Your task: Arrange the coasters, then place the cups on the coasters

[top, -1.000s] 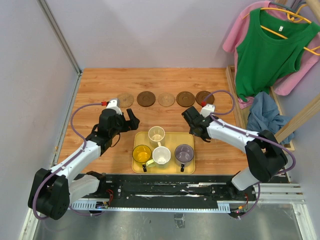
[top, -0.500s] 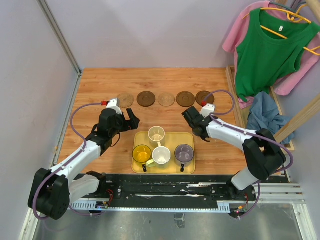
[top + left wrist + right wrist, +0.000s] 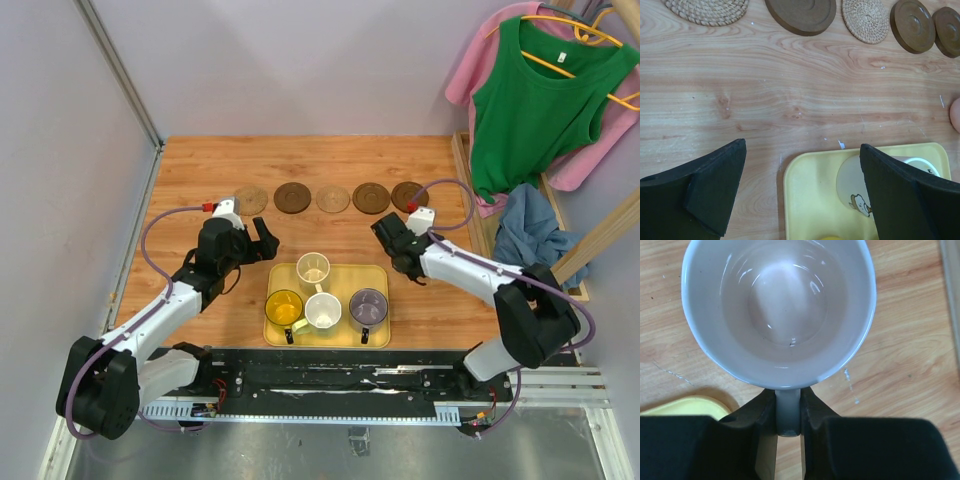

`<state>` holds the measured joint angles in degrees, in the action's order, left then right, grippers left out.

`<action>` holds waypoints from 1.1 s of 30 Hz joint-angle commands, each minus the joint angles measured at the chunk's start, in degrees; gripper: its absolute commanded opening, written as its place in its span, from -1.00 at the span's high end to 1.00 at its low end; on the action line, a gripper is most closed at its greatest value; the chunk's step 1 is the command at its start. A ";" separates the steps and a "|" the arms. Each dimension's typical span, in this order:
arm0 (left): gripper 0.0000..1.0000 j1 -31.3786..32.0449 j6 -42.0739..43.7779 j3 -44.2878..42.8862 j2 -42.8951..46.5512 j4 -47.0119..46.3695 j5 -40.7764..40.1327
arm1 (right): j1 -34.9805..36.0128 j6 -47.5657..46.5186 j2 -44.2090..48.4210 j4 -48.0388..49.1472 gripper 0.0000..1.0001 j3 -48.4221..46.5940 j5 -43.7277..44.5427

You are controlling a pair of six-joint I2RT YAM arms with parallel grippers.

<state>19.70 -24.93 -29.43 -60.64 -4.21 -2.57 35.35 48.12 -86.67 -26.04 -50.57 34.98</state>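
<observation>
Five coasters lie in a row across the table: tan (image 3: 250,198), dark brown (image 3: 293,197), tan (image 3: 333,198), dark brown (image 3: 371,197), dark brown (image 3: 408,194). My right gripper (image 3: 788,396) is shut on the handle of the pale pink cup (image 3: 779,305), right of the tray and short of the coasters; the top view hides this cup under the gripper (image 3: 387,230). Three cups stand on the tray: cream-green (image 3: 313,268), yellow (image 3: 284,307), cream-white (image 3: 324,312). A grey-purple one (image 3: 368,305) stands there too. My left gripper (image 3: 802,147) hangs open over the tray's far left corner.
The yellow tray (image 3: 340,278) lies at the near middle, between the two arms. A rack with green and pink clothes (image 3: 540,100) and a blue cloth (image 3: 520,235) stands along the table's right edge. A wall borders the left side.
My right gripper has shut on the pink cup's handle and shifted slightly to the right. The left arm has not moved.
</observation>
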 commanded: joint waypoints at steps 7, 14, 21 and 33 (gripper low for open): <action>-0.99 0.33 -0.39 0.87 0.79 -1.91 -0.78 | -6.99 -19.31 13.29 2.96 0.99 -5.76 -1.88; -0.99 0.32 -0.47 0.78 0.41 -3.20 -0.90 | -21.48 -34.35 10.76 7.95 0.99 -10.68 -25.99; -0.99 0.31 -0.46 -0.16 -1.76 -4.74 -1.51 | -22.94 -43.02 1.84 10.68 0.99 -18.46 -29.12; -0.99 0.26 0.21 -2.05 -5.57 -5.99 -2.09 | -25.03 -42.66 -13.47 11.50 0.99 -29.69 -33.02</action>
<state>19.70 -25.15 -29.30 -65.43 -7.68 -3.68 11.46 6.87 -97.97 -19.03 -76.05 4.03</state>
